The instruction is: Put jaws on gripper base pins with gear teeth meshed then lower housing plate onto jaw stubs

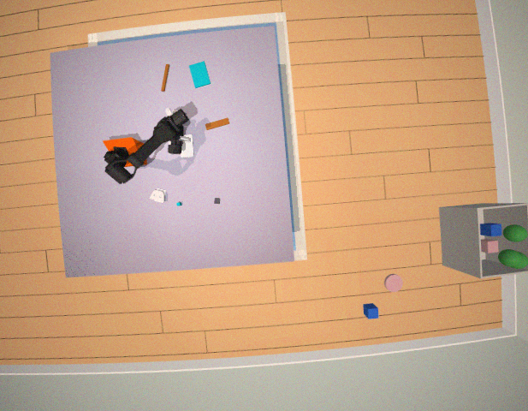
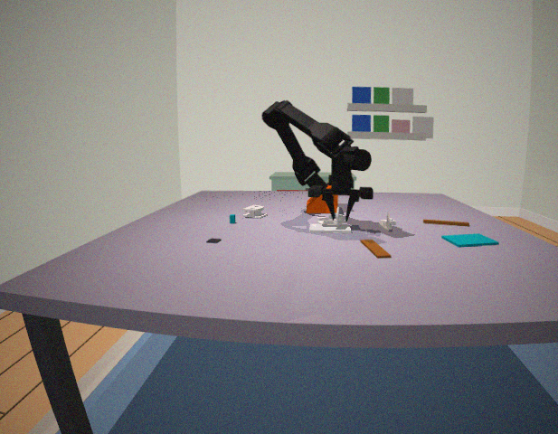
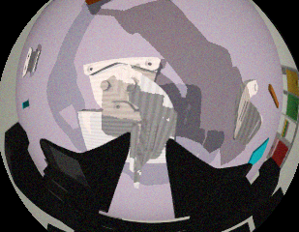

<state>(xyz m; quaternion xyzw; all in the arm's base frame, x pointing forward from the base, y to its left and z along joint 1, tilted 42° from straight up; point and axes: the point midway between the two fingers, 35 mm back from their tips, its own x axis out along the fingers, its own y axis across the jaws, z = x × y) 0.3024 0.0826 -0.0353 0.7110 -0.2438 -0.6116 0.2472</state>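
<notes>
Lilac worktop [image 1: 246, 176] [image 2: 269, 280] [image 3: 57, 43] carries a jaw at the gripper base

Over the white gripper base [image 1: 188, 151] [image 2: 322, 229] [image 3: 91, 130], the fingers [image 2: 340, 219] pinch one pale jaw [image 2: 338, 220] [image 3: 136, 157]; whether it is seated on a pin is unclear. Another jaw [image 1: 169, 111] [image 2: 387, 222] [image 3: 243, 108] lies apart on the worktop. Well off on the opposite side sits the white housing plate [image 1: 157, 195] [image 2: 254, 212] [image 3: 31, 61], near a small teal piece [image 1: 179, 204] [image 2: 231, 218] [image 3: 25, 103].
</notes>
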